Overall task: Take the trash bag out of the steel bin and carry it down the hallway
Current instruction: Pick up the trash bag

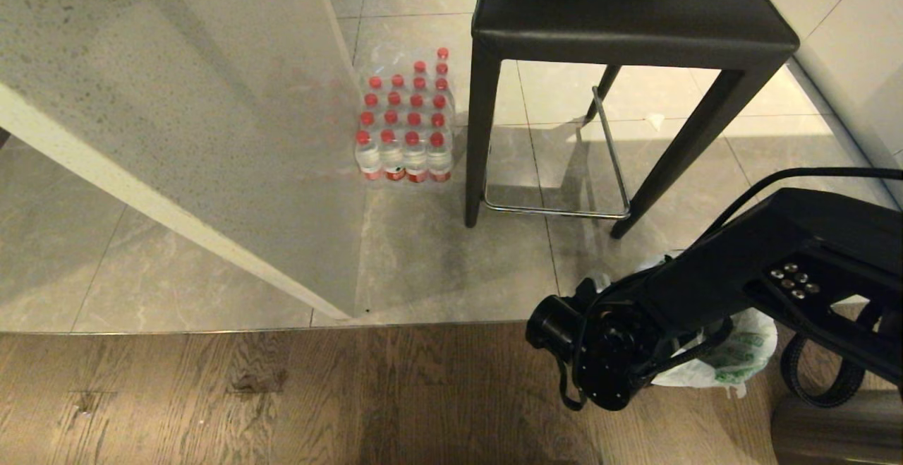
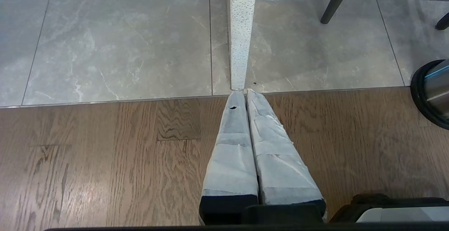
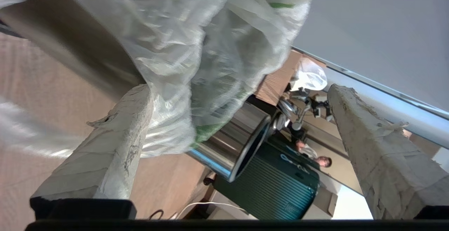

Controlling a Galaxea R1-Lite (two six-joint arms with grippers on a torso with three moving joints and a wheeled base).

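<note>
The trash bag [image 1: 734,360], thin white plastic with green print, hangs over the end of the steel bin at the lower right, partly under my right arm [image 1: 635,324]. In the right wrist view the bag [image 3: 182,48] drapes over one end of the steel bin [image 3: 228,143] and rests against one taped finger [image 3: 115,143]. My right gripper [image 3: 238,90] stands wide open around the bag and bin, closed on nothing. The bin's black ring and steel side [image 1: 836,426] show at the lower right edge. My left gripper [image 2: 242,92] is parked shut and empty over the wood floor. The hallway is out of view.
A dark stool [image 1: 621,20] with a chrome footrest stands just beyond the bag. A pack of red-capped bottles [image 1: 405,126] sits by a pale speckled slab [image 1: 176,112]. Grey tiles [image 1: 437,253] meet wood planks [image 1: 282,394]. A green suitcase [image 3: 270,185] and a person [image 3: 322,161] are behind the bin.
</note>
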